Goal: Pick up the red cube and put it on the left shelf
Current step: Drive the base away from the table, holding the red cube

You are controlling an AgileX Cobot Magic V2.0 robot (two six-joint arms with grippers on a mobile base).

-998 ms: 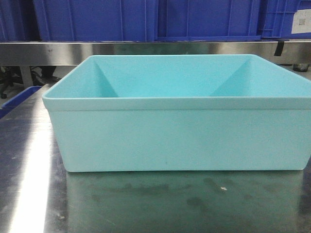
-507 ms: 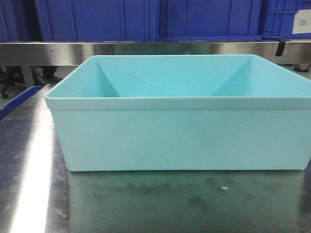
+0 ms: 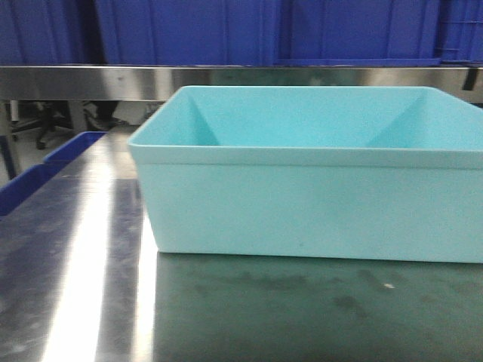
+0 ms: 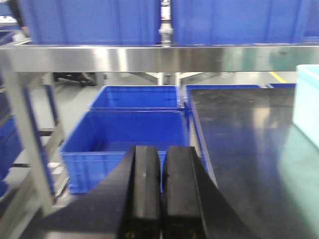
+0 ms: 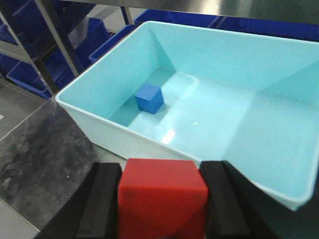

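In the right wrist view the red cube (image 5: 162, 199) fills the gap between the black fingers of my right gripper (image 5: 162, 172), which is shut on it. It hangs just outside the near rim of a turquoise tub (image 5: 224, 55). The left shelf (image 4: 124, 59), a steel-rail rack with dark-blue crates (image 4: 124, 144), shows at the left edge of the left wrist view. My left gripper (image 4: 162, 152) is shut and holds nothing, pointing at the crates on the low level. The rack's uprights (image 5: 55, 35) also show at the upper left of the right wrist view.
A small blue cube (image 5: 149, 98) lies inside the tub near its left corner. The tub (image 3: 302, 157) stands on a shiny steel table (image 3: 75, 264). Behind it runs a steel rail (image 3: 90, 81) carrying blue crates (image 3: 189, 30).
The front view has swung left: the tub now sits further right in the frame and more of the table's left side and the low blue crates show.
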